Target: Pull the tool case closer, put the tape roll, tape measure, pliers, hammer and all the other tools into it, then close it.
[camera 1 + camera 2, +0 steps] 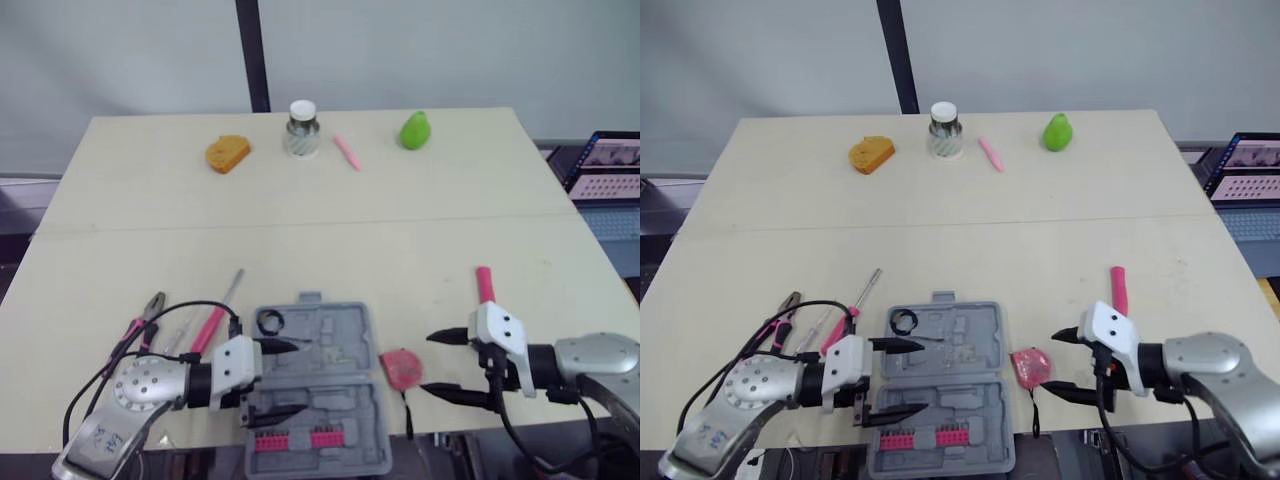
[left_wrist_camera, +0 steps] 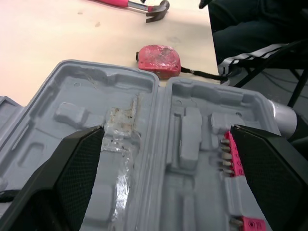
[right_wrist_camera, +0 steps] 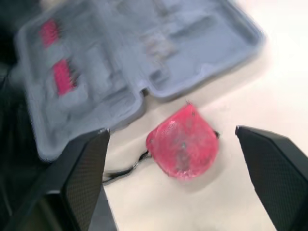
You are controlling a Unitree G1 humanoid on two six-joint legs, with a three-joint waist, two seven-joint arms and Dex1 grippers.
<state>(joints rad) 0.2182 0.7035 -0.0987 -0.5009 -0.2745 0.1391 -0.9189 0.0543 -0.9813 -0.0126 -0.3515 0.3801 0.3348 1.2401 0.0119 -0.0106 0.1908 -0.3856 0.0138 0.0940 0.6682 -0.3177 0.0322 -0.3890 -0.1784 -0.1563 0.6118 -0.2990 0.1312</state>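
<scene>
The grey tool case (image 1: 330,400) lies open at the table's front edge, with a black tape roll (image 1: 270,321) in its far left corner and red bits in its near half. My left gripper (image 1: 292,378) hovers open over the case (image 2: 159,144). The red tape measure (image 1: 402,368) lies just right of the case, and my right gripper (image 1: 428,363) stands open right beside it, with the tape measure (image 3: 183,144) lying ahead of its spread fingers. The hammer's pink handle (image 1: 485,283) pokes out behind the right gripper. Pliers (image 1: 140,325) and a pink-handled screwdriver (image 1: 213,318) lie left of the case.
At the table's far side stand an orange object (image 1: 228,153), a white-capped jar (image 1: 302,128), a pink pen (image 1: 347,152) and a green pear-shaped object (image 1: 415,130). A laptop (image 1: 610,165) sits off the table's right edge.
</scene>
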